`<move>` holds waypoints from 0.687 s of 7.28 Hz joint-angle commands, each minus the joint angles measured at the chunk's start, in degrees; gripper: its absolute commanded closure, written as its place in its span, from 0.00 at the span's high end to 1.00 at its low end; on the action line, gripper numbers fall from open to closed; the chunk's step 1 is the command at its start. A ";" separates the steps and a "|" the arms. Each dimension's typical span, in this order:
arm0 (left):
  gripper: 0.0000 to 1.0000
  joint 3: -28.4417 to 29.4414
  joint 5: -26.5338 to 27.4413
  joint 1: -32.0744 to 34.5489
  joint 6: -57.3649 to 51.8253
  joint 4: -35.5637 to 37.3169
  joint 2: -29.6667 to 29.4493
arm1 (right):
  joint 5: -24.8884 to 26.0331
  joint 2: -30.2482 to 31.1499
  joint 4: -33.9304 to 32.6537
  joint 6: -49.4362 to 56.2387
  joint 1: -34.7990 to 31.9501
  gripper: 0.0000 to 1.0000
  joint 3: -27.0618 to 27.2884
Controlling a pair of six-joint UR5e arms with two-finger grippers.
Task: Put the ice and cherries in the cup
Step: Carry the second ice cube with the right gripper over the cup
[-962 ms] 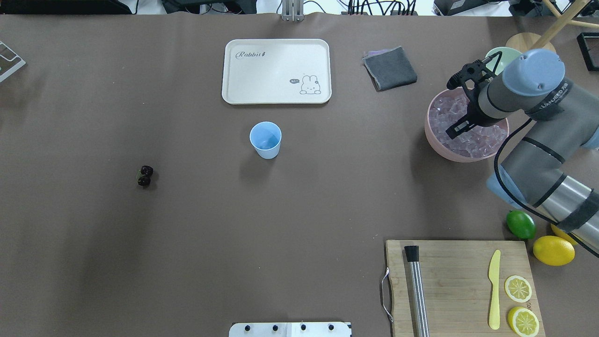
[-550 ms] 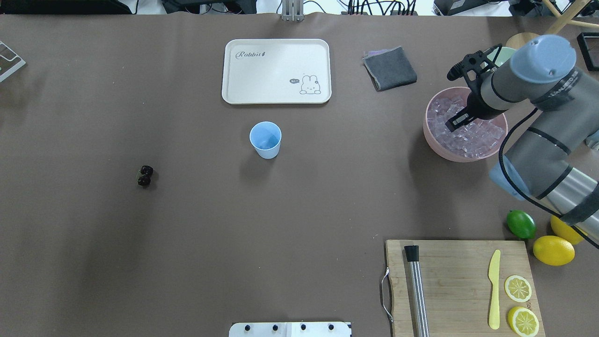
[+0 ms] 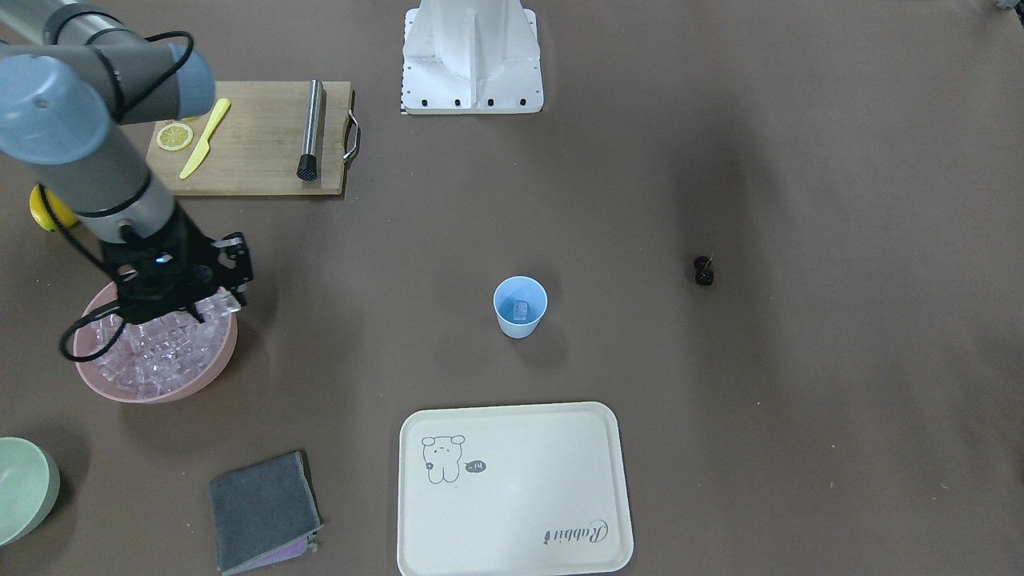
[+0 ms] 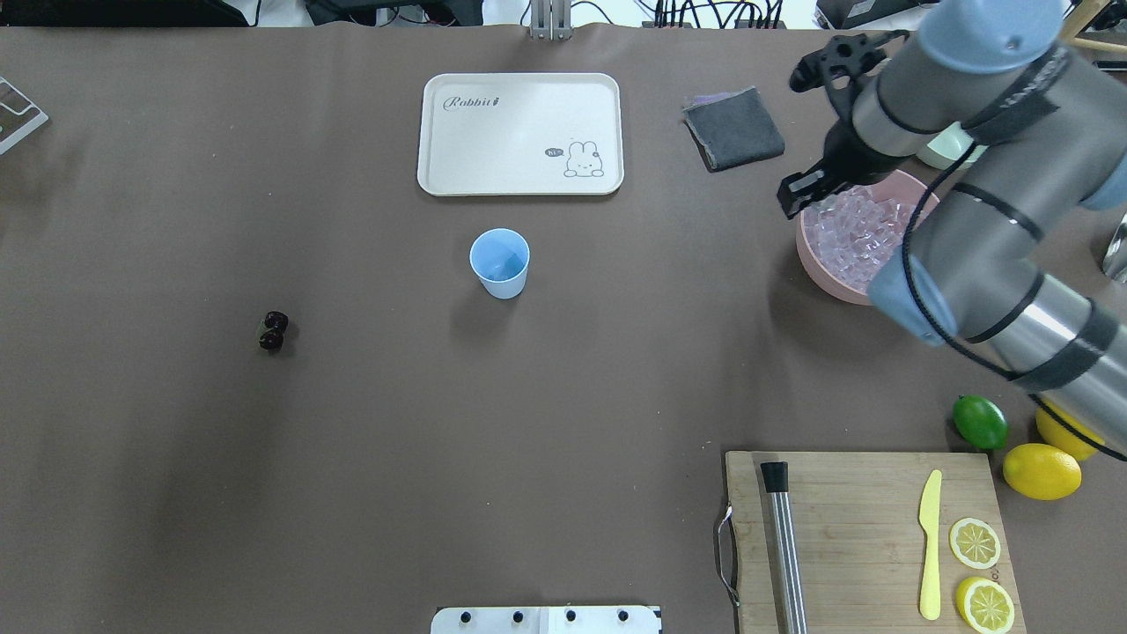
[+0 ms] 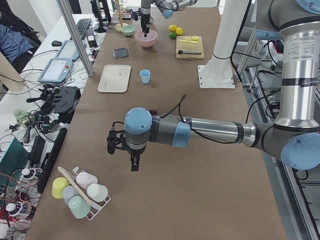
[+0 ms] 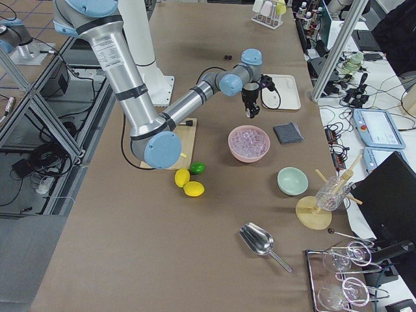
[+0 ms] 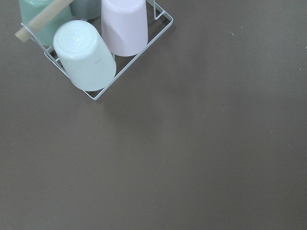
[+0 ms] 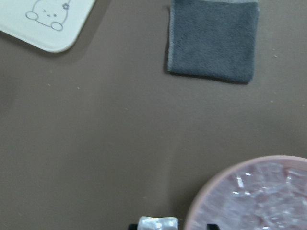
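Observation:
The light-blue cup (image 4: 500, 262) stands upright mid-table and holds one ice cube (image 3: 522, 310). The dark cherries (image 4: 273, 331) lie on the table far to its left in the top view, but to its right in the front view (image 3: 704, 271). The pink bowl (image 4: 823, 269) at the right is full of ice (image 4: 858, 231). My right gripper (image 4: 797, 198) hangs above the bowl's left rim, shut on an ice cube (image 8: 158, 223), which also shows in the front view (image 3: 225, 302). My left gripper (image 5: 131, 159) shows only in the exterior left view, far from the cup; I cannot tell its state.
A cream tray (image 4: 519, 132) lies behind the cup, a grey cloth (image 4: 733, 128) to its right. A cutting board (image 4: 863, 528) with a knife, a metal rod and lemon slices, a lime (image 4: 980, 422) and lemons sit front right. A rack of cups (image 7: 96, 52) is under my left wrist.
My right gripper has lifted out of the pink bowl's ice and moved left and away, now over the bowl's left rim with an ice cube. Cup and cherries have not moved.

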State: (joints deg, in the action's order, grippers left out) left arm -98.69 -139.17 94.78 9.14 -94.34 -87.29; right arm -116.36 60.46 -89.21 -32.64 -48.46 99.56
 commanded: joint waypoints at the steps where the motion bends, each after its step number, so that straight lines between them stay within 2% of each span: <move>1: 0.98 0.60 0.04 -0.04 0.00 0.03 -0.59 | 9.03 -17.22 -0.88 -21.60 12.48 0.14 -9.68; 2: 0.98 0.86 0.13 -0.04 0.00 0.03 -0.77 | 9.74 -24.00 -0.70 -25.59 14.69 0.14 -15.39; 3: 0.98 0.26 0.13 -0.04 0.17 0.29 -1.12 | 13.58 -30.33 1.56 -27.98 16.28 0.14 -23.37; 5: 0.98 0.69 0.13 -0.04 0.18 0.12 -1.39 | 14.32 -30.40 5.09 -27.83 16.56 0.14 -26.43</move>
State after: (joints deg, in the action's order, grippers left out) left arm -98.16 -139.01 94.75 9.29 -94.15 -88.54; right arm -102.95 31.09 -85.88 -60.03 -32.43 75.73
